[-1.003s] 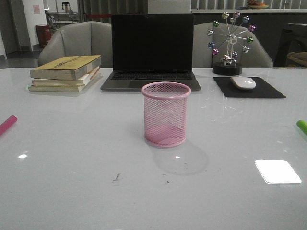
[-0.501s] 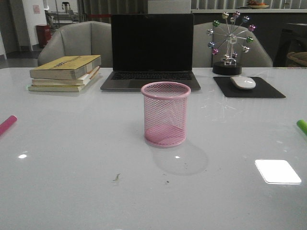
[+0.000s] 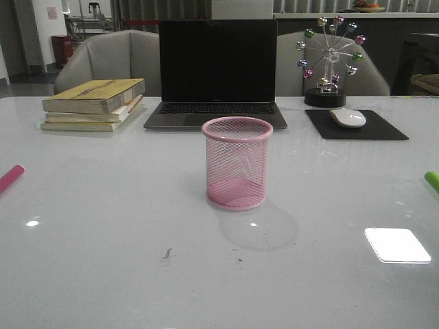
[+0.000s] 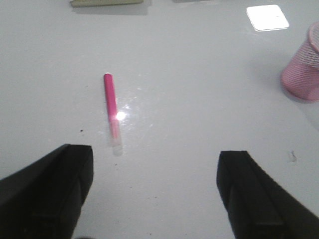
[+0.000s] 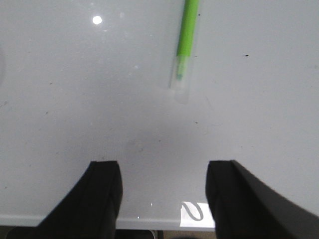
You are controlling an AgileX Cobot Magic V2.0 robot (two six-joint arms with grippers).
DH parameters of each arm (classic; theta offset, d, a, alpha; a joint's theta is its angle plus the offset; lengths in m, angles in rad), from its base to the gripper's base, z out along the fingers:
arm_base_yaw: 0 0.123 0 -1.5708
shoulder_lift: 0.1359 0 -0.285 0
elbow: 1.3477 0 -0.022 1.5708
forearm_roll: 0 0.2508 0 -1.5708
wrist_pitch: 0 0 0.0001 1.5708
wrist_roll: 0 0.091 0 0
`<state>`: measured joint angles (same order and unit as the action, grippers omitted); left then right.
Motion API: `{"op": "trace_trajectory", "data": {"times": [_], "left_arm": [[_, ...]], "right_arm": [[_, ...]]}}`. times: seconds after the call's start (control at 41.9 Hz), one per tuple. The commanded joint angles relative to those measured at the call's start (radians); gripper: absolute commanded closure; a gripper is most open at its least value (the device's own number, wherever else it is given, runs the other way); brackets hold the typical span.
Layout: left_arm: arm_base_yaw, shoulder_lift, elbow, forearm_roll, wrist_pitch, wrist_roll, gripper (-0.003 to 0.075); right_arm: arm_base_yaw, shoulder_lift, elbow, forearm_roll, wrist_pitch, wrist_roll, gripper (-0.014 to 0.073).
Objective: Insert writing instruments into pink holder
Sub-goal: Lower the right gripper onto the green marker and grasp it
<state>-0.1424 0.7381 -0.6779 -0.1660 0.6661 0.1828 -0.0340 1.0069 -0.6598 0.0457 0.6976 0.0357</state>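
The pink holder [image 3: 237, 163] stands upright and empty mid-table, in front of the laptop; its side also shows in the left wrist view as the pink holder [image 4: 302, 74]. The pink-red marker [image 3: 10, 178] lies flat at the table's left edge; in the left wrist view the pink-red marker [image 4: 111, 109] lies ahead of my open left gripper [image 4: 154, 174], apart from it. The lime green marker [image 3: 432, 181] lies at the right edge; the lime green marker [image 5: 185, 42] rests beyond my open right gripper [image 5: 163, 184], which hovers over the table's near edge. Neither gripper shows in the front view.
An open black laptop [image 3: 217, 72] stands behind the holder. Stacked books [image 3: 95, 103] lie at the back left. A mouse [image 3: 348, 118] on a black pad [image 3: 357, 126] and a ferris-wheel ornament [image 3: 329, 62] sit at the back right. A white label [image 5: 195, 214] marks the table edge.
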Motion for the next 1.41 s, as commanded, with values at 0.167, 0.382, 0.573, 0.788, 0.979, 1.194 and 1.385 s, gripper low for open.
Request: {"op": "trace_trajectory", "data": {"times": [0.167, 0.382, 0.573, 0.788, 0.979, 1.194, 1.385], "left_arm": [[-0.208, 0.001, -0.027, -0.028, -0.082, 0.018, 0.0192], [-0.325, 0.001, -0.027, -0.056, -0.084, 0.018, 0.0213], [-0.374, 0.001, -0.027, -0.100, -0.090, 0.018, 0.0213], [-0.379, 0.001, -0.027, -0.119, -0.097, 0.018, 0.0213], [-0.379, 0.001, -0.027, -0.119, -0.099, 0.018, 0.0213], [-0.379, 0.001, -0.027, -0.119, -0.104, 0.018, 0.0213], [-0.379, 0.001, -0.027, -0.119, -0.111, 0.018, 0.0213]], "right_arm": [[-0.086, 0.276, -0.210, -0.010, -0.059, 0.007, 0.0127], [-0.086, 0.522, -0.382, -0.009, -0.030, 0.000, 0.0127], [-0.084, 0.702, -0.522, -0.009, 0.000, -0.003, 0.0127], [-0.084, 0.837, -0.642, -0.009, 0.003, -0.010, 0.0127], [-0.084, 0.910, -0.724, -0.009, 0.013, -0.028, 0.0127], [-0.084, 0.965, -0.781, -0.001, 0.041, -0.036, 0.0127], [-0.084, 0.982, -0.793, 0.009, 0.055, -0.046, 0.0244]]}}
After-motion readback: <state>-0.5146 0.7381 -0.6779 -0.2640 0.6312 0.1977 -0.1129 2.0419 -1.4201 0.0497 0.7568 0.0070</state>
